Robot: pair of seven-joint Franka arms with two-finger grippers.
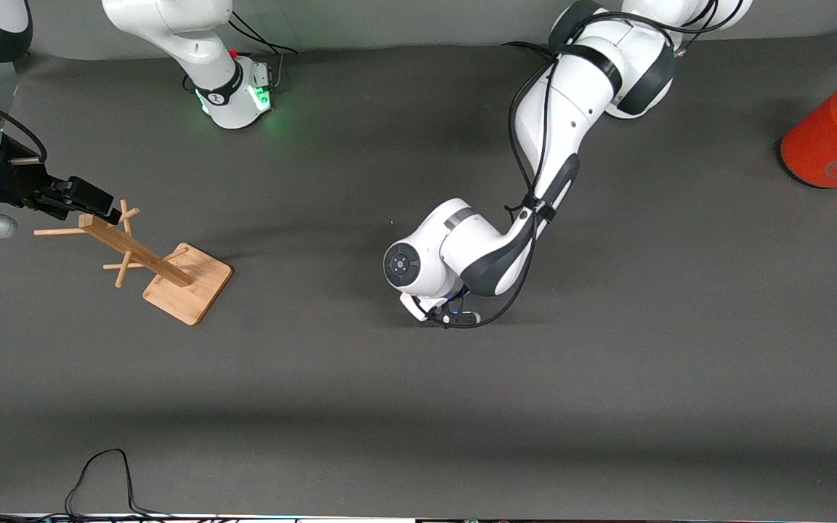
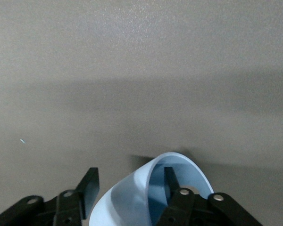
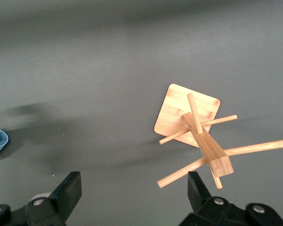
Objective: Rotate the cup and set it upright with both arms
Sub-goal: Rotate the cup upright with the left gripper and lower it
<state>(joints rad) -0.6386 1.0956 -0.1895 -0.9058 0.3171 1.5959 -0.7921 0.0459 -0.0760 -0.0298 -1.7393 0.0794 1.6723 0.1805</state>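
— Where do we see the cup (image 2: 179, 181)?

— Low on the grey table (image 1: 607, 378), near its middle, lying on its side under the left arm's wrist. In the front view the arm hides it; in the left wrist view we see its light-blue rim and inside.

— And the left gripper (image 2: 129, 188)?

— Down at the cup. One finger (image 2: 169, 181) sits inside the mouth, the other finger (image 2: 88, 188) outside the wall, with a gap showing between that outer finger and the cup. So we call it partly open, straddling the wall; we cannot tell whether it grips yet.

— The right gripper (image 3: 134, 190)?

— It waits over the wooden peg rack (image 3: 198, 136) toward the right arm's end of the table, fingers spread wide, holding nothing.

— Anything else?

— A red can (image 1: 836, 134) with a silver top stands toward the left arm's end.
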